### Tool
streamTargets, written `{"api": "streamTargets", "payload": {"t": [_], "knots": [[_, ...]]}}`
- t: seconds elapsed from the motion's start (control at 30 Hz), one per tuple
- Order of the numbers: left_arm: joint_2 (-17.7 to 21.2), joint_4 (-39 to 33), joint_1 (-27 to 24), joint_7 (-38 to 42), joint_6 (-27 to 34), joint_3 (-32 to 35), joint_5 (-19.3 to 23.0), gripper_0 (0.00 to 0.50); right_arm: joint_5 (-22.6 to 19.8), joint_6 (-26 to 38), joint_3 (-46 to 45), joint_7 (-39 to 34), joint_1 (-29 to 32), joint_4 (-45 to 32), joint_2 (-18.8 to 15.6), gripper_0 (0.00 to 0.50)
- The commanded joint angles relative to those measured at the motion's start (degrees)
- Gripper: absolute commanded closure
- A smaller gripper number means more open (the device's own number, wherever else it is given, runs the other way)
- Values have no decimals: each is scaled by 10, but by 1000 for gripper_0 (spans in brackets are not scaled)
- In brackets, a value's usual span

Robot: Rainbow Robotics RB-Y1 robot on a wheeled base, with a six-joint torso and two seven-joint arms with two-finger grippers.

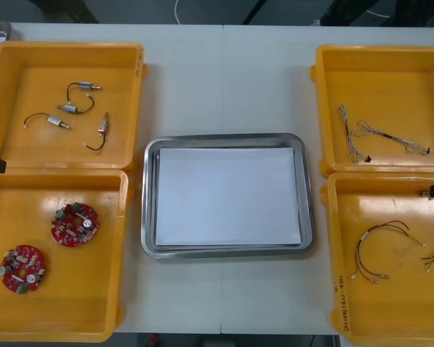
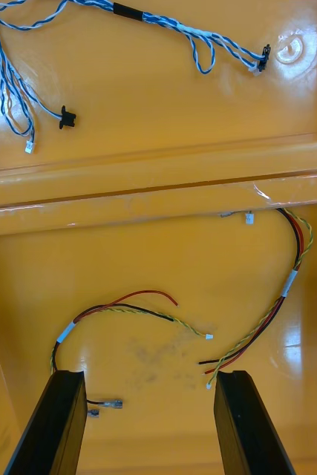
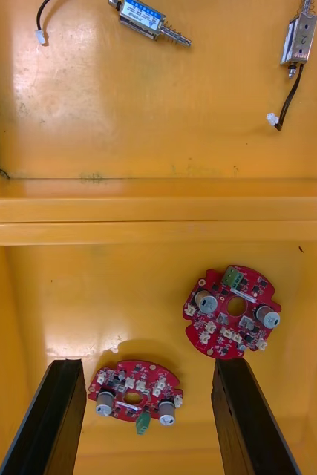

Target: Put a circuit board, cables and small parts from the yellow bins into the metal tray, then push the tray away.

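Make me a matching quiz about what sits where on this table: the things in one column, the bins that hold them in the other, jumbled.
Things
1. round red circuit boards
2. small metal parts
3. blue and white cables
4. red and yellow cables

Places, as seen from the robot
A. far right yellow bin
B. near left yellow bin
C. near right yellow bin
D. far left yellow bin

Pairs: 1-B, 2-D, 3-A, 4-C.

The left gripper is open above the boards, and the right gripper is open above the red and yellow cables.
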Motion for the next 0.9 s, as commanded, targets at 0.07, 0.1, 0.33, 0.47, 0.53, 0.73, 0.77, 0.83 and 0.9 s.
{"api": "streamTargets", "payload": {"t": [0.07, 0.1, 0.33, 0.47, 0.53, 0.73, 0.77, 0.83, 0.9], "knots": [[27, -18, 11, 0, 4, 12, 4, 0, -4, 2, -5, 16, 7, -5, -23, 0], [27, -18, 11, 0, 4, 12, 4, 0, -4, 2, -5, 16, 7, -5, -23, 0], [27, -18, 11, 0, 4, 12, 4, 0, -4, 2, -5, 16, 7, -5, -23, 0], [27, -18, 11, 0, 4, 12, 4, 0, -4, 2, -5, 16, 7, -5, -23, 0], [27, -18, 11, 0, 4, 12, 4, 0, -4, 2, -5, 16, 7, -5, -23, 0], [27, -18, 11, 0, 4, 12, 4, 0, -4, 2, -5, 16, 7, -5, -23, 0], [27, -18, 11, 0, 4, 12, 4, 0, -4, 2, -5, 16, 7, -5, -23, 0], [27, -18, 11, 0, 4, 12, 4, 0, -4, 2, -5, 16, 7, -5, -23, 0], [27, -18, 11, 0, 4, 12, 4, 0, -4, 2, -5, 16, 7, -5, -23, 0]]}}
